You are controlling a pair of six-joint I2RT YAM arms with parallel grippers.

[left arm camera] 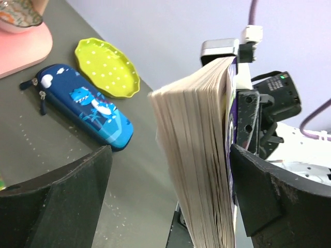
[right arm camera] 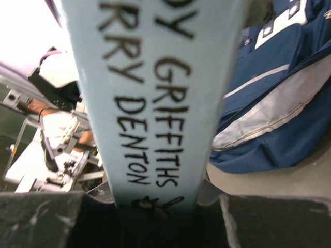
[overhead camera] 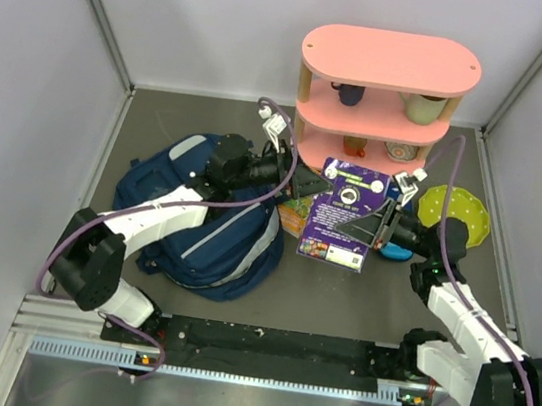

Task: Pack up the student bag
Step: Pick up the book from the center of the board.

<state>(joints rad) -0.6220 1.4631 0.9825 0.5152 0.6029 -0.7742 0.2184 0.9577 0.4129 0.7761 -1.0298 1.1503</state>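
Note:
The navy student bag (overhead camera: 212,225) lies on the table at the left, its grey lining showing; it also shows in the right wrist view (right arm camera: 279,103). A thick purple book (overhead camera: 343,213) is held in the air at mid-table, right of the bag. My right gripper (overhead camera: 381,227) is shut on the book at its spine side; the pale blue spine (right arm camera: 155,103) fills the gap between its fingers (right arm camera: 155,206). My left gripper (overhead camera: 306,183) is open around the opposite page edge (left arm camera: 201,165). Its right finger (left arm camera: 258,191) is close to the cover, its left finger (left arm camera: 57,201) well apart.
A pink three-tier shelf (overhead camera: 392,63) with mugs and bowls stands at the back. A yellow-green dotted plate (overhead camera: 457,211) and a blue dinosaur pencil case (left arm camera: 83,106) lie at the right. An orange-green item (overhead camera: 292,216) lies beneath the book. Grey walls enclose the table.

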